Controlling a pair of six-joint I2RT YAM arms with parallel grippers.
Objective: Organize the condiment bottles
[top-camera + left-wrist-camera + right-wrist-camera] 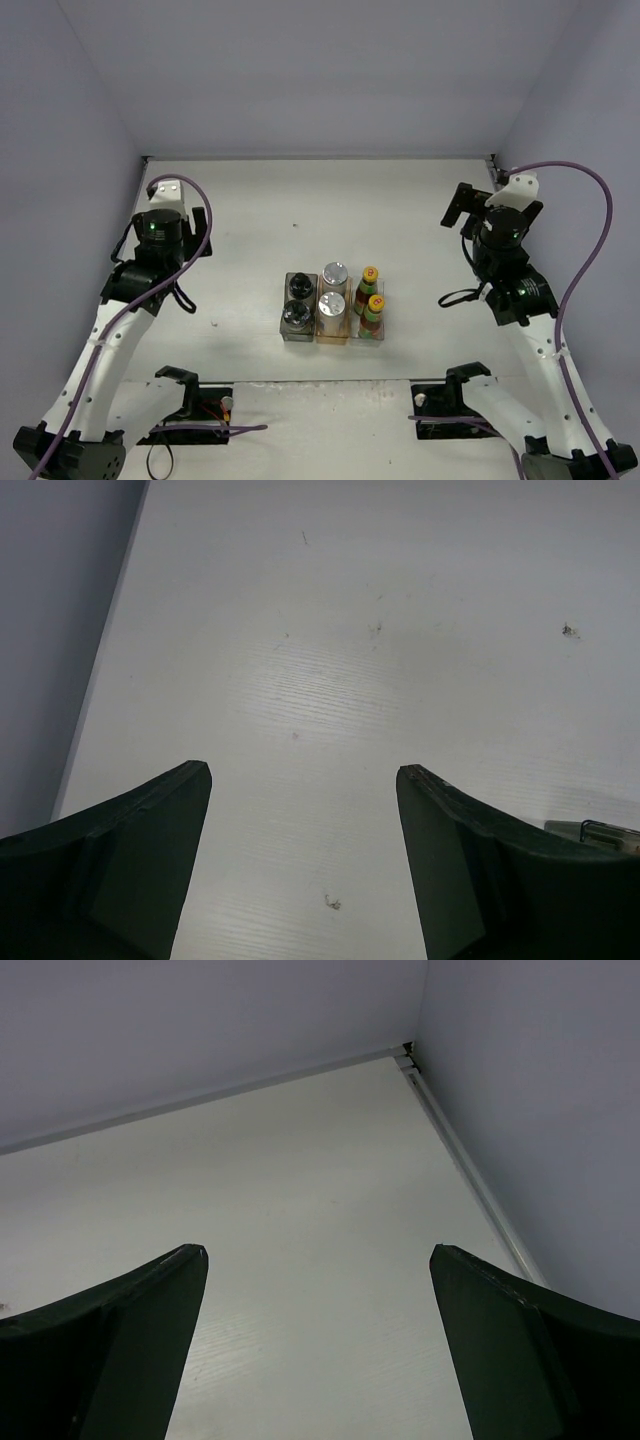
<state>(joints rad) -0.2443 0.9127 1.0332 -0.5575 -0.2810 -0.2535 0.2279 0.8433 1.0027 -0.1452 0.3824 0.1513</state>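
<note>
All six bottles stand upright in three bins set side by side at the middle of the tabletop [250, 215]. Two black-capped bottles [296, 314] sit in the grey bin [298, 337] on the left. Two silver-capped bottles [331, 303] sit in the amber bin [332, 338] in the middle. Two dark bottles [375, 304] with yellow-red caps sit in the clear bin [369, 339] on the right — each pair one behind the other. The left hand [305, 770] is spread wide with nothing between its fingers, over bare tabletop well left of the bins. The right hand [315, 1250] — also wide apart and empty — faces the far right corner, well apart from the bins.
</note>
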